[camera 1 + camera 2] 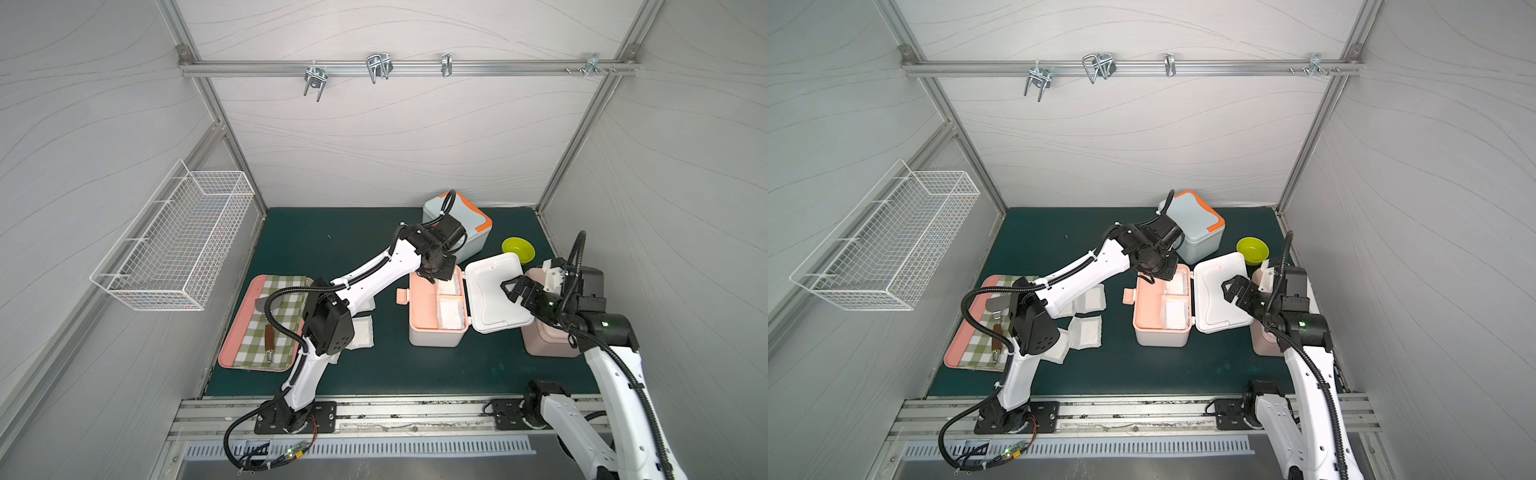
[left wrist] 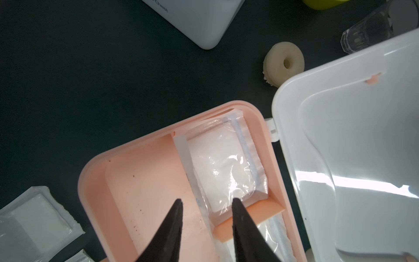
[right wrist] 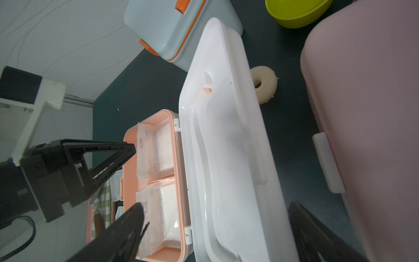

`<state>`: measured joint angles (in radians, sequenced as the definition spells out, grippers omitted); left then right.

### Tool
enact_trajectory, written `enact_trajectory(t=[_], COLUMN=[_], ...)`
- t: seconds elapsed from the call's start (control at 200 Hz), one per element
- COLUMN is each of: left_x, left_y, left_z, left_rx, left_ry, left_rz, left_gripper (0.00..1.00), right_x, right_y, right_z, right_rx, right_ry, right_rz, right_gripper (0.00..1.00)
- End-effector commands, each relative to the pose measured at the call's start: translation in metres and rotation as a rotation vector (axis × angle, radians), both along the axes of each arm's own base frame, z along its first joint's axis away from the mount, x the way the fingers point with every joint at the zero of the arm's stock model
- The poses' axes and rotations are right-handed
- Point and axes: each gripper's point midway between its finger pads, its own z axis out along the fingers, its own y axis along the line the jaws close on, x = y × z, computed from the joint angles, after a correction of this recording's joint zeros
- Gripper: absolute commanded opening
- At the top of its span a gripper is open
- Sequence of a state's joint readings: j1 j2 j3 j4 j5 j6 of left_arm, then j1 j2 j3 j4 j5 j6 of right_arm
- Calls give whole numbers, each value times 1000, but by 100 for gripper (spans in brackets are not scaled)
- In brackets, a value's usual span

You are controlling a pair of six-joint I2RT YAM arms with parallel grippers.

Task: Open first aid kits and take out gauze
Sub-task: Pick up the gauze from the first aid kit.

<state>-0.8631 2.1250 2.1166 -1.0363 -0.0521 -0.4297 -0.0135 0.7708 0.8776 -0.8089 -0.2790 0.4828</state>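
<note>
The peach first aid kit stands open mid-mat, its white lid (image 1: 494, 303) flipped back to the right. Two gauze pouches lie in its small compartments, one far (image 2: 217, 163) and one near (image 3: 163, 211). My left gripper (image 2: 207, 202) hangs over the far pouch, jaws apart, with the pouch's near edge between the fingertips. My right gripper (image 3: 217, 215) is wide open above the lid, holding nothing. The pale blue kit (image 1: 461, 226) sits closed at the back. The dusty pink kit (image 1: 548, 336) lies under my right arm. More gauze (image 1: 1086, 330) lies on the mat.
A pink tray (image 1: 226, 353) with a checked cloth and a wood-handled tool sits at the left. A green bowl (image 1: 518, 249), a cream ring (image 2: 283, 64) and a clear glass (image 2: 367, 34) stand behind the open lid. A wire basket (image 1: 178, 241) hangs on the left wall.
</note>
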Motion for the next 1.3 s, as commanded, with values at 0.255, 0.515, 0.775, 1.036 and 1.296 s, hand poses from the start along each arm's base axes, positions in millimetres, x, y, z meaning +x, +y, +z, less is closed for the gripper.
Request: enact_trajectory(t=[0.255,0.515,0.775,1.036,1.296], left_x=[2,2,2,-5,-13], left_y=[-7,-7,-4,-5,7], left_z=[-10,-8,5,44,86], left_rx=[16,17,3,-101,-237], left_ry=[14,14,-8,-46,-93], left_rz=[-7,-5,5,1,22], left_gripper=[30,10,0,0,0], right_x=[-2,-3,-3,-4,-7], right_y=[-10,-15,-15,-14,-12], right_z=[-11,-7,-6,3,25], right_rx=[-31,-51,-49,-46,-37], right_ry=[39,32,26,8,-48], right_rz=[-50,-71,-69,-69,-56], right_gripper=[99,99,99,99,99])
